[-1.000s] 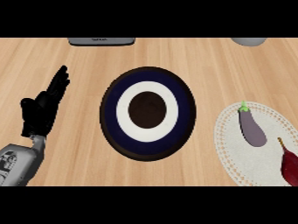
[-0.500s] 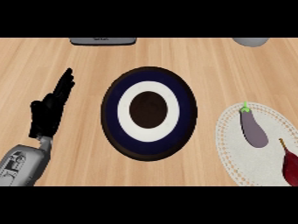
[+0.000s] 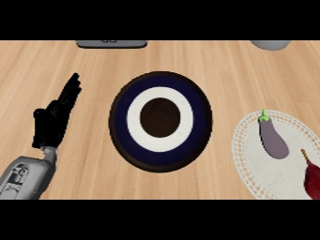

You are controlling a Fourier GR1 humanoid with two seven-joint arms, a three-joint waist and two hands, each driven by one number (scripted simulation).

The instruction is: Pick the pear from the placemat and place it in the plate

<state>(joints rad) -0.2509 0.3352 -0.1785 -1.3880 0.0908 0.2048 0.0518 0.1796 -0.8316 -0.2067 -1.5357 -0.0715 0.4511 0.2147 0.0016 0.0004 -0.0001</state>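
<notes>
A dark red pear [image 3: 319, 180] with a thin stem lies at the lower right edge of the view, on a white lacy placemat [image 3: 255, 166]. The pear is partly cut off by the view's edge. The round plate [image 3: 161, 93], dark blue with a white ring and a brown centre, sits in the middle of the wooden counter with nothing on it. My left hand [image 3: 51, 123] shows at the left, open with fingers straight and pointing up, well apart from the plate and holding nothing. My right hand does not show.
A purple eggplant [image 3: 273, 140] with a green cap lies on the placemat just above the pear. A dark grey flat object [image 3: 112, 43] sits at the counter's far edge, and a grey rounded vessel [image 3: 271, 44] at the far right.
My left hand and forearm have shifted slightly to the right and down since the earliest frame. Plate, pear and eggplant have not moved.
</notes>
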